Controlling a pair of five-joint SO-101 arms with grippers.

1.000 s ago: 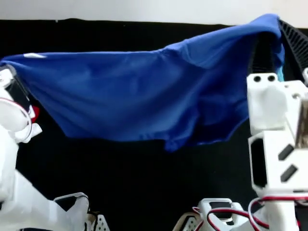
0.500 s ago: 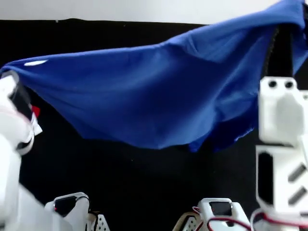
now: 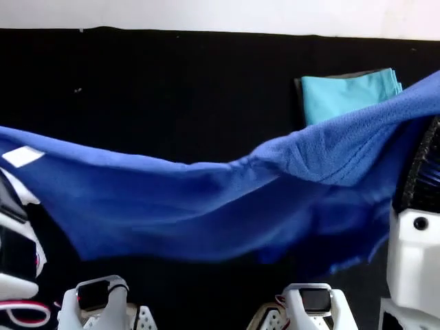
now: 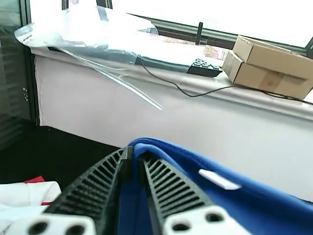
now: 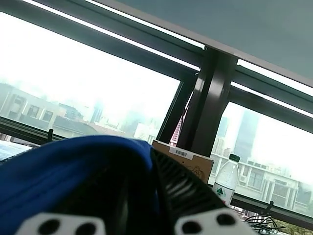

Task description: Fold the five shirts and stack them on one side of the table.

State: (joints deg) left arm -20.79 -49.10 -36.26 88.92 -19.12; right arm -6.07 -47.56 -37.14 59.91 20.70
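High view: holds the blue shirt (image 3: 206, 206) stretched above the table (image 3: 172, 89), long axis from arm to arm; left wrist view: left gripper (image 4: 133, 159) pinched on one edge; right wrist view: right gripper (image 5: 143, 161) clamped on the other, equally near.

Since prev: blue shirt (image 3: 206, 213) slightly higher; folded teal shirt (image 3: 347, 93) now uncovered.

Teal shirt (image 3: 347, 95) btm behind blue shirt (image 3: 206, 206)
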